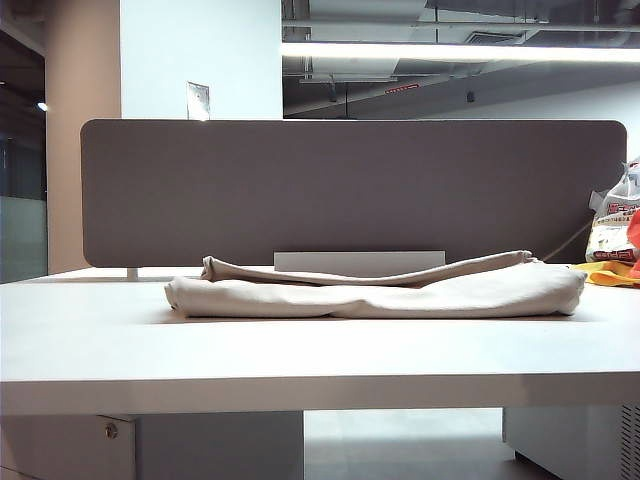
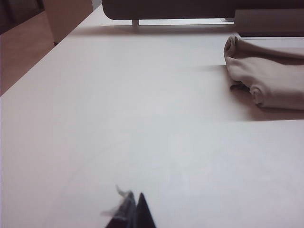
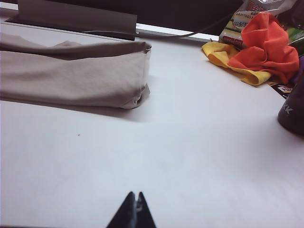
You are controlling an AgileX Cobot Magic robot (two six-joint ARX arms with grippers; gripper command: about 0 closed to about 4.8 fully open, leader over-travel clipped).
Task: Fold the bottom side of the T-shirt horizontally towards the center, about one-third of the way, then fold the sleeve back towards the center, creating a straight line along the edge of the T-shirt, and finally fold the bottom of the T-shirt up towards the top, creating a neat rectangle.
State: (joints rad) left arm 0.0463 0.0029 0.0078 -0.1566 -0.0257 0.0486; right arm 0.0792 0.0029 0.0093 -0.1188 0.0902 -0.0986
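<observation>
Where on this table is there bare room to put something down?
Bare white table runs in front of the folded T-shirt, and beside its left end. Both shut grippers, left gripper and right gripper, are held up short of the table's front edge. The far right is crowded: orange cloth, yellow cloth, plastic bag.

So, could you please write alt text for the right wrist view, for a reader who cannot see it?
A beige T-shirt, folded into a long bundle, lies on a white table. The right gripper hovers well above table height, short of the table's front edge, jaws shut and empty. Beyond the shirt's end sit orange and yellow cloths against a printed plastic bag.
</observation>
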